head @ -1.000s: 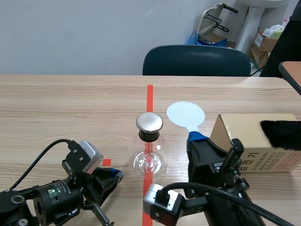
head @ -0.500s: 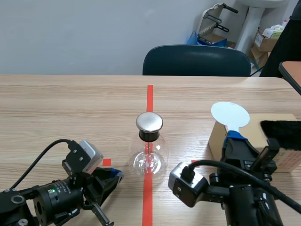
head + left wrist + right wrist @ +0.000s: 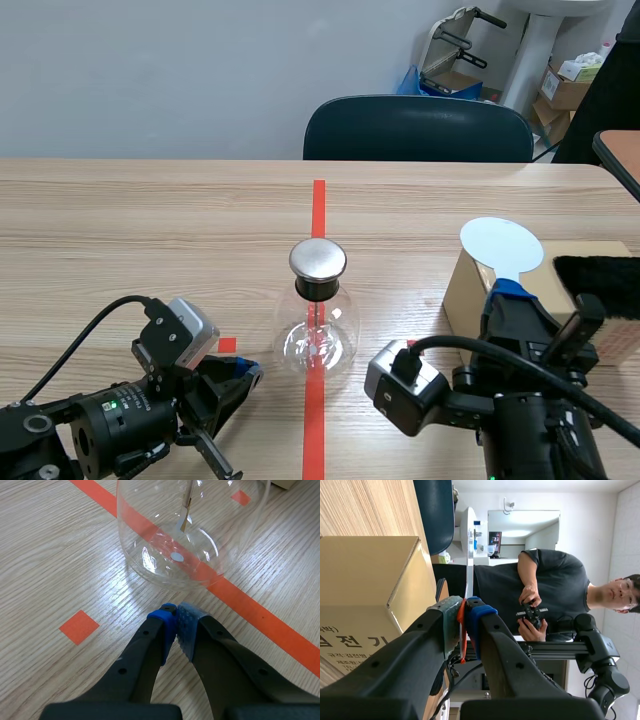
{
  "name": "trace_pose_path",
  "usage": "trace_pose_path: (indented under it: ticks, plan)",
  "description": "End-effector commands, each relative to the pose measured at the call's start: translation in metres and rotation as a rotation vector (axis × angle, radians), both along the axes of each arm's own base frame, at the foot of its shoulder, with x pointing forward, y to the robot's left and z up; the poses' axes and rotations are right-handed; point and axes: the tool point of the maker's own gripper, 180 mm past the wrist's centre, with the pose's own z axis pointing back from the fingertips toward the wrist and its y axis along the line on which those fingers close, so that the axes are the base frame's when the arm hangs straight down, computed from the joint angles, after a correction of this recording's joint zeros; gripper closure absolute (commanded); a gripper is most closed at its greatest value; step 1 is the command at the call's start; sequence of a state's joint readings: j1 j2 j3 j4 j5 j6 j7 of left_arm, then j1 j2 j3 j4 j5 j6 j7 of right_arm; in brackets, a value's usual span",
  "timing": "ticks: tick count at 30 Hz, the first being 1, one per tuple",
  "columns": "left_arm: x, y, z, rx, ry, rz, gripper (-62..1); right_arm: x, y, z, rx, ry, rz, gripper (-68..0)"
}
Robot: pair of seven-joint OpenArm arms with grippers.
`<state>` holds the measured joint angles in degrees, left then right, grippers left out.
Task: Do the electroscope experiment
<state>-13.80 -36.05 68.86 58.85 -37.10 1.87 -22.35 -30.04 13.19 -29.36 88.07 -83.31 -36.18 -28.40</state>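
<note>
Scene view: a pale wooden table (image 3: 120,230) crossed by orange tape (image 3: 318,200), with the glass electroscope (image 3: 318,320) at centre frame. The left gripper (image 3: 240,378), lower left, is closed on nothing. The right gripper (image 3: 505,295), lower right, clamps a white-disc paddle (image 3: 501,246) before a cardboard box (image 3: 462,295). A dark chair (image 3: 418,128), possibly blue-green, stands upper centre.

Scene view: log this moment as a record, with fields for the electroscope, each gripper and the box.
Electroscope: glass flask with metal cap, upright on the orange-red line.
Left gripper: shut on nothing, low, just short of the flask's base.
Right gripper: shut on the white disc paddle, disc raised, right of the flask.
Box: cardboard, behind the paddle, black fur on top.
</note>
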Motion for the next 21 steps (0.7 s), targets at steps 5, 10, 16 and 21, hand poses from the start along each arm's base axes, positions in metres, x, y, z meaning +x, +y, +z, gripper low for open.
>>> trace_pose_path:
  ticks: [5,10,16,21]
  plan:
    - [0.000,-0.003,0.004,-0.017,-0.011,0.001,-2.7,0.005,0.012,0.010,-0.008,-0.039,0.085,-1.0]
    - [0.000,-0.003,0.004,-0.017,-0.011,0.001,-2.7,0.003,0.036,0.010,-0.012,-0.042,0.216,-1.0]
    - [0.000,-0.003,0.004,-0.017,-0.011,0.001,-2.7,-0.004,0.062,0.011,-0.017,-0.045,0.368,-1.0]
    - [0.000,-0.003,0.004,-0.017,-0.011,0.001,-2.7,-0.011,0.081,0.010,-0.021,-0.047,0.481,-1.0]
